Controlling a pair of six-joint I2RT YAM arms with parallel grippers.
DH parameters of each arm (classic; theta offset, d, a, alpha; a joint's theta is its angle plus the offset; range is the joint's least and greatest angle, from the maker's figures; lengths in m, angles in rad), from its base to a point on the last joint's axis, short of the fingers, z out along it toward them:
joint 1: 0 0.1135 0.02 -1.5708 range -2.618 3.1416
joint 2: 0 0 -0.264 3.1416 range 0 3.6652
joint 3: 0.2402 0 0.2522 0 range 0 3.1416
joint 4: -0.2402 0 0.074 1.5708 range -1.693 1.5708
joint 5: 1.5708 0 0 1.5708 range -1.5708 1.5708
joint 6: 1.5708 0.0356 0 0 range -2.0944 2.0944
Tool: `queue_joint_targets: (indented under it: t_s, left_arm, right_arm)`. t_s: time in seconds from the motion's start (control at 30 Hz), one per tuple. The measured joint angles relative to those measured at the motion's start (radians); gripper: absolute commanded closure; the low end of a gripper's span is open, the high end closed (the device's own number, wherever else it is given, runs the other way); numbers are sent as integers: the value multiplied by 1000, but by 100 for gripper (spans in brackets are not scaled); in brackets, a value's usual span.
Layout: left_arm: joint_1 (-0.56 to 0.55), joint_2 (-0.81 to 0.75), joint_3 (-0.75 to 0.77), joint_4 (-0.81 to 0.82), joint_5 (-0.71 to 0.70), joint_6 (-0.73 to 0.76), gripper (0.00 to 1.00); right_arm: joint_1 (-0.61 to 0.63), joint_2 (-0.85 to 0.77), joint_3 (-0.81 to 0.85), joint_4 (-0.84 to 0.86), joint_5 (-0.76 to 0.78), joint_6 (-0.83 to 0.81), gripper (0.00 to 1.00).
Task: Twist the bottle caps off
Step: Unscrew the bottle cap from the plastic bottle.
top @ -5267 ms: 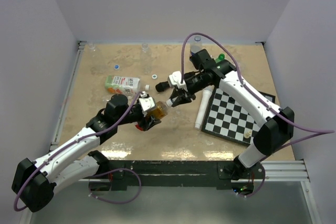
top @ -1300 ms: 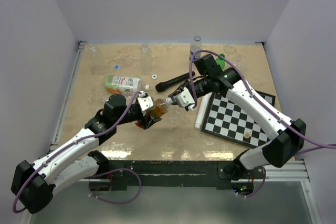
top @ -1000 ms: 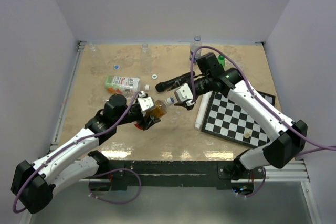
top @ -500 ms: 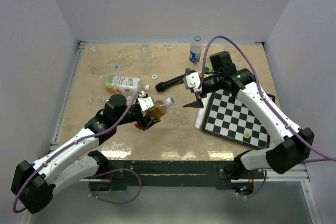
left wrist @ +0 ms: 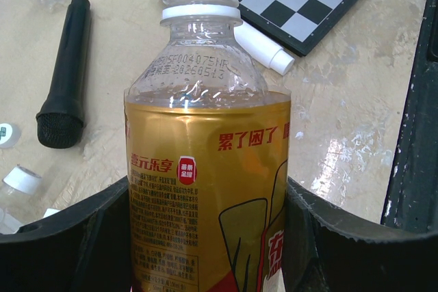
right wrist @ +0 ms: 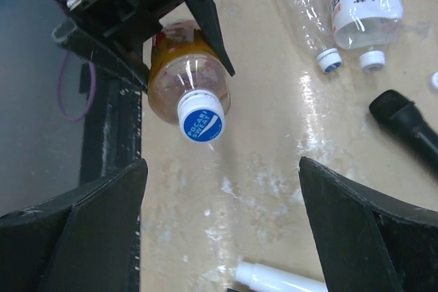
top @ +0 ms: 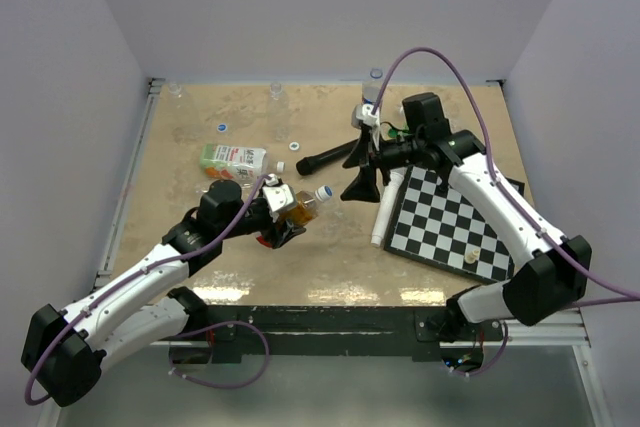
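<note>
Right hand [top: 352, 172]: fingers wide apart, empty, centre of the top view. Left hand [top: 284, 217]: clamped round the body of the amber bottle [top: 303, 208], just left of centre. Bottle's long axis runs lower left to upper right. Its cap [top: 323, 193], seated on the neck, faces the right hand across a short gap. Right hand is nearer the cap; likely approach runs along that axis.

Amber bottle [right wrist: 179, 85], blue-white cap [right wrist: 200, 117] on, clamped in left end effector [right wrist: 186, 59]; right end effector [right wrist: 222, 182] spread wide.

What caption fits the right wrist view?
Open right claw faces the white-capped amber-labelled plastic bottle gripped by the left claw.
</note>
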Motion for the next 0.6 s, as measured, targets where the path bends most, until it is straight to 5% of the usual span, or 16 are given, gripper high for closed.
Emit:
queue_joint_targets:
  t_s: [0.33, 0.6]
  left_arm:
    - [0, 0, 0, 0, -6, 0, 100]
    - [0, 0, 0, 0, -6, 0, 100]
  right_arm:
    - [0, -9, 55, 227, 64, 563, 2]
    - [1, -36, 15, 320, 111, 700, 4]
